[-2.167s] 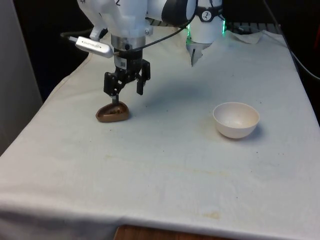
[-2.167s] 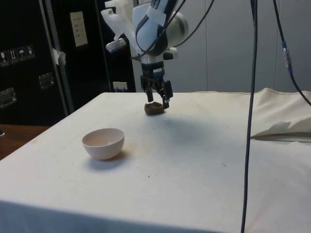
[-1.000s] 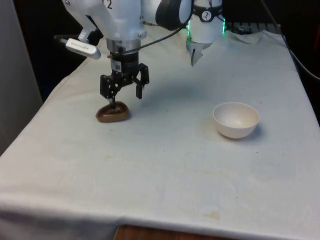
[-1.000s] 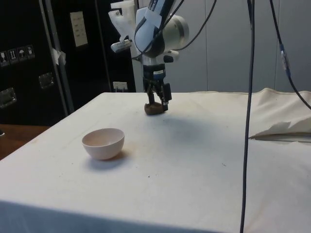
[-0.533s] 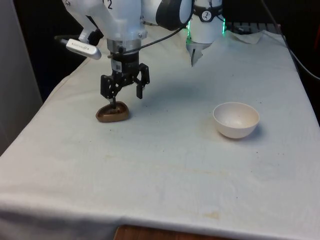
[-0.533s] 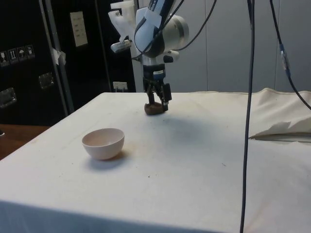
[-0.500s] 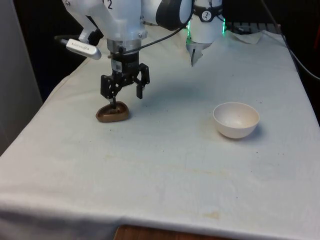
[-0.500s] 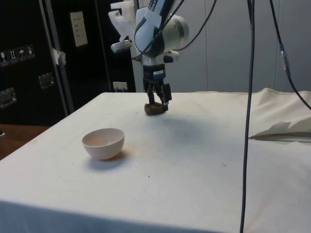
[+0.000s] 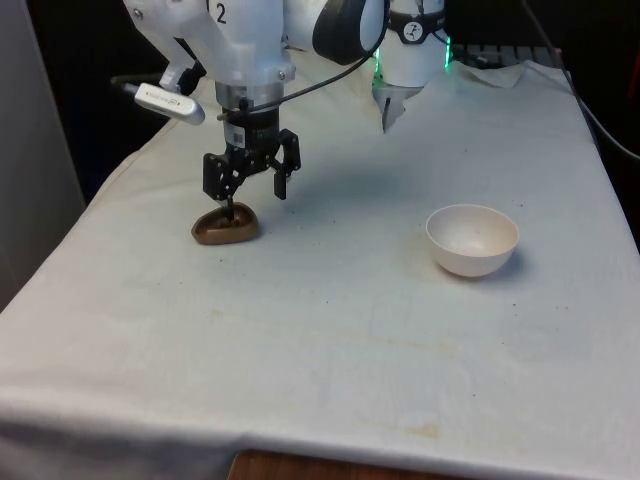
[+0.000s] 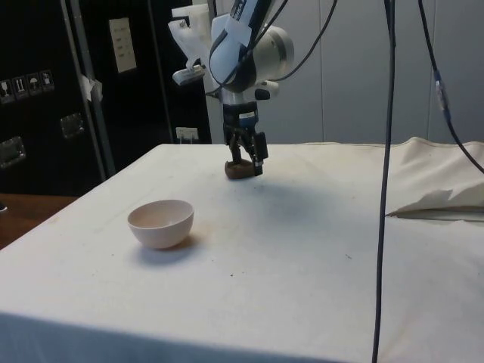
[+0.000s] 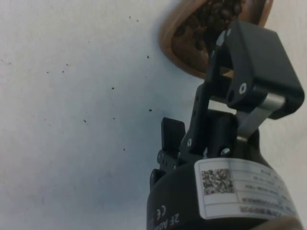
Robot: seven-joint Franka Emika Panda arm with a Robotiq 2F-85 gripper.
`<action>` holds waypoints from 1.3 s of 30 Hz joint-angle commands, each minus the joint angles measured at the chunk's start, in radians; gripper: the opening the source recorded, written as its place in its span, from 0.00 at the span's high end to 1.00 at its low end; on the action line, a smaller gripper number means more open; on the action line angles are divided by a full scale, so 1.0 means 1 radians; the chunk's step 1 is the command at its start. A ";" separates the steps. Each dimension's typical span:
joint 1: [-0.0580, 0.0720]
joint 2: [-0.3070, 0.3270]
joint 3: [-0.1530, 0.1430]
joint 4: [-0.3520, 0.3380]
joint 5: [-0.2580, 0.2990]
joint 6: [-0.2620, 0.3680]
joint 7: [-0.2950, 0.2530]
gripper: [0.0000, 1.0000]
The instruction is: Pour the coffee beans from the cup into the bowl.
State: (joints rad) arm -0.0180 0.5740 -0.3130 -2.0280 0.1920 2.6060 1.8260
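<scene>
Now, gripper spread wide and holding nothing, hanging just above the brown cup, one finger down inside it, cup with coffee beans on the cloth-covered counter at the front view's left, white bowl well apart at right.

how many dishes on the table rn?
2. A small brown wooden cup of coffee beans sits at the front view's left, directly under the open black gripper. A white round bowl sits apart at the front view's right, nothing visible inside.
</scene>
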 commanded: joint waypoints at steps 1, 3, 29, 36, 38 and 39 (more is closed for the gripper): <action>-0.001 -0.001 0.002 0.000 0.003 0.006 0.001 0.00; -0.001 -0.001 0.002 0.000 0.003 0.006 0.001 0.00; 0.000 0.001 0.000 0.000 0.001 0.000 0.001 1.00; 0.000 0.001 0.000 0.001 0.000 -0.004 0.000 1.00; 0.000 0.003 0.000 0.005 0.000 -0.007 0.001 1.00; 0.000 0.003 0.000 0.005 0.000 -0.007 0.001 1.00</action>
State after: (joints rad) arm -0.0180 0.5750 -0.3130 -2.0280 0.1920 2.6010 1.8260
